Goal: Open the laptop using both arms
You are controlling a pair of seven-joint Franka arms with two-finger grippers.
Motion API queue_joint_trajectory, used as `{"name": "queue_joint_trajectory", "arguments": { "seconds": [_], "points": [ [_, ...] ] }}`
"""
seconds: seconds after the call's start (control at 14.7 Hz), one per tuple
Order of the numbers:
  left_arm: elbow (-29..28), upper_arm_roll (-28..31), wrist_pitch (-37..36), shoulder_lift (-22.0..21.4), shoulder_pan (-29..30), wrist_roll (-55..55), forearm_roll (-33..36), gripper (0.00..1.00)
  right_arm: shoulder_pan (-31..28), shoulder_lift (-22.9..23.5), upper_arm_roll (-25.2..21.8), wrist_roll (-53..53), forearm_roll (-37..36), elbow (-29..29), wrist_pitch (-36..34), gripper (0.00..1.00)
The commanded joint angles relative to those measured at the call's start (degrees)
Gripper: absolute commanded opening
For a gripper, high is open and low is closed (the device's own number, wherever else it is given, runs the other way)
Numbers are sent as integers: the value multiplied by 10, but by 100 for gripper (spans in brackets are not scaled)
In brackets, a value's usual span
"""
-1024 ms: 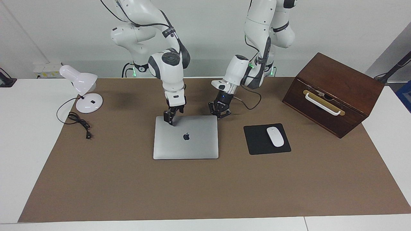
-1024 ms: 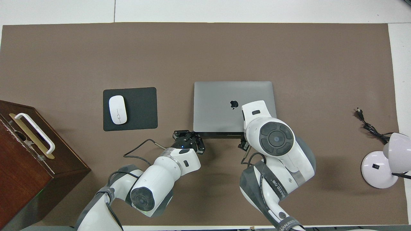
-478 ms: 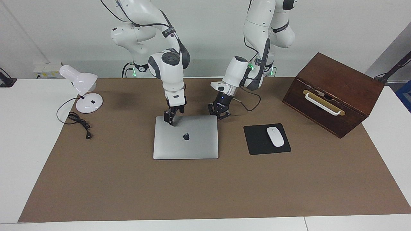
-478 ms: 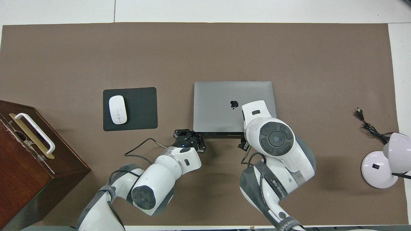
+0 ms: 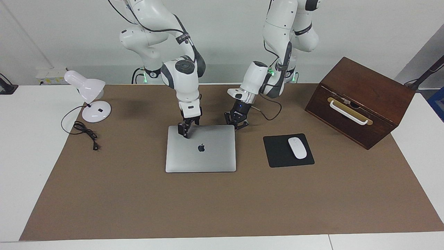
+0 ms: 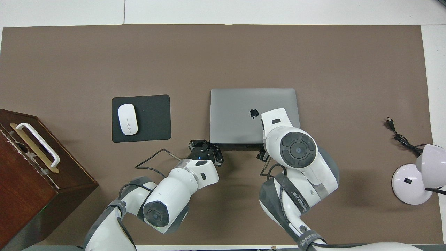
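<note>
The silver-grey laptop (image 5: 201,152) lies shut on the brown mat, apple logo up; it also shows in the overhead view (image 6: 240,111). My right gripper (image 5: 185,132) is low over the lid's corner nearest the robots, toward the right arm's end. In the overhead view the right arm's wrist (image 6: 296,150) hides it. My left gripper (image 5: 237,123) is open and down at the laptop's other near corner, just off the edge toward the left arm's end; it also shows in the overhead view (image 6: 206,150).
A black mouse pad (image 5: 277,152) with a white mouse (image 5: 297,148) lies beside the laptop toward the left arm's end. A brown wooden box (image 5: 360,100) with a white handle stands past it. A white desk lamp (image 5: 91,100) and its cable are at the right arm's end.
The right gripper has shifted slightly along the laptop's near edge and its arm has straightened a little. The left gripper has edged a little closer to the laptop's corner. The laptop has not moved.
</note>
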Motion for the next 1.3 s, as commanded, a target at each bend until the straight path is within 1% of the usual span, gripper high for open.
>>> {"name": "queue_joint_trajectory", "arguments": {
  "seconds": [0.0,0.34,0.96,1.23],
  "points": [
    [11,5,11,23,3,4,14,0,-6,5,1,14,-23,2,17,100],
    [11,5,11,24,4,5,16,0,-15,15,0,9,-25,14,36,100],
    [12,6,11,31,2,7,16,0,-24,35,0,7,-26,56,34,100],
    [12,6,12,31,2,7,16,0,-37,42,-1,6,-26,88,21,100]
  ]
}}
